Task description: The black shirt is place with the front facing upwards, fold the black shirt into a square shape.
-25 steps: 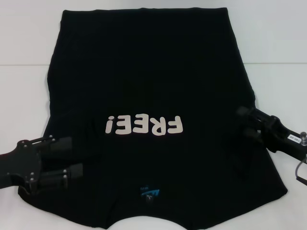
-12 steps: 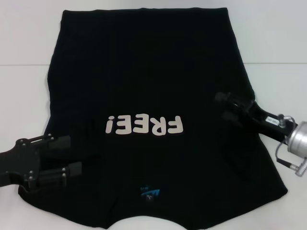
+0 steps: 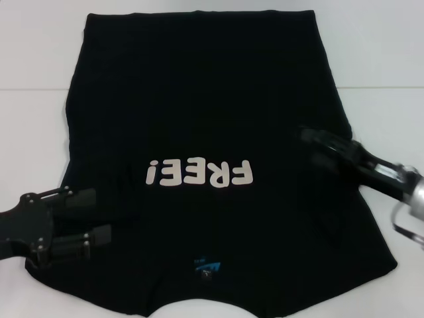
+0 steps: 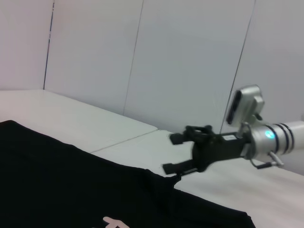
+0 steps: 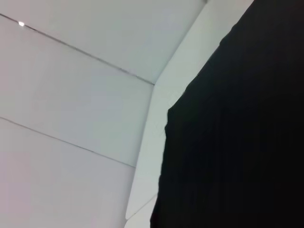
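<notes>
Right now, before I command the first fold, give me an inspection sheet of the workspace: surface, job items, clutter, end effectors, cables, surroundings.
Surface: white table, bare around the cloth.
Job's things: black shirt spread flat, front up, cream FREE! lettering showing, blue neck label at the near edge; no fold seen.
Clutter: nothing seen.
End effectors: left end effector open over the shirt's near left sleeve area; right end effector open, above the shirt's right side; neither holds cloth.
Cables: a looped cable at the right wrist, off the shirt.
Surroundings: pale wall panels behind the table.
</notes>
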`<state>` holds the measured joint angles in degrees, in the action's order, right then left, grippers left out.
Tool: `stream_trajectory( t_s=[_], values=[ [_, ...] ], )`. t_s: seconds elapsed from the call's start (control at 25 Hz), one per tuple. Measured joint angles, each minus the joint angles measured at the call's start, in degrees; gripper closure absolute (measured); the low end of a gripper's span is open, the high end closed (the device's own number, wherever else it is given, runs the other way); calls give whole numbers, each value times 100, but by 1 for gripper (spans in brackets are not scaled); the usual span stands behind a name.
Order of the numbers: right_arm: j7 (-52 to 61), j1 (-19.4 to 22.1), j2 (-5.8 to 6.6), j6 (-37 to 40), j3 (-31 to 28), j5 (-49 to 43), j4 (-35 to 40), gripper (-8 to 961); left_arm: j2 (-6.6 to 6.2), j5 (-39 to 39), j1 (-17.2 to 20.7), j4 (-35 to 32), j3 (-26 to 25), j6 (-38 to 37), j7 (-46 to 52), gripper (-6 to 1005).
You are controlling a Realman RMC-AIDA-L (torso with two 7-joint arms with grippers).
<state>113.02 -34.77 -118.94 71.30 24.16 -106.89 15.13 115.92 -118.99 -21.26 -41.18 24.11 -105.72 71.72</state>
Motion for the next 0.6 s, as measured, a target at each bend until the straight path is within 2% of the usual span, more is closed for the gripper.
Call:
stream_trajectory(
  t_s=[0.16, 0.28, 0.44, 0.6],
  values=[
    [-156, 588, 43, 160, -219, 96, 34, 22, 0, 0, -24, -4, -27, -5, 0, 192],
    [-152, 838, 85, 79, -293, 113, 34, 22, 0, 0, -43, -4, -55, -13, 0, 192],
    [-107, 924, 99, -139, -309, 115, 14, 23, 0, -2, -76, -4, -56, -23, 7, 192],
    [-34, 806, 91, -378, -280, 95, -17, 23, 0, -3, -99, -4, -56, -29, 9, 192]
  ],
)
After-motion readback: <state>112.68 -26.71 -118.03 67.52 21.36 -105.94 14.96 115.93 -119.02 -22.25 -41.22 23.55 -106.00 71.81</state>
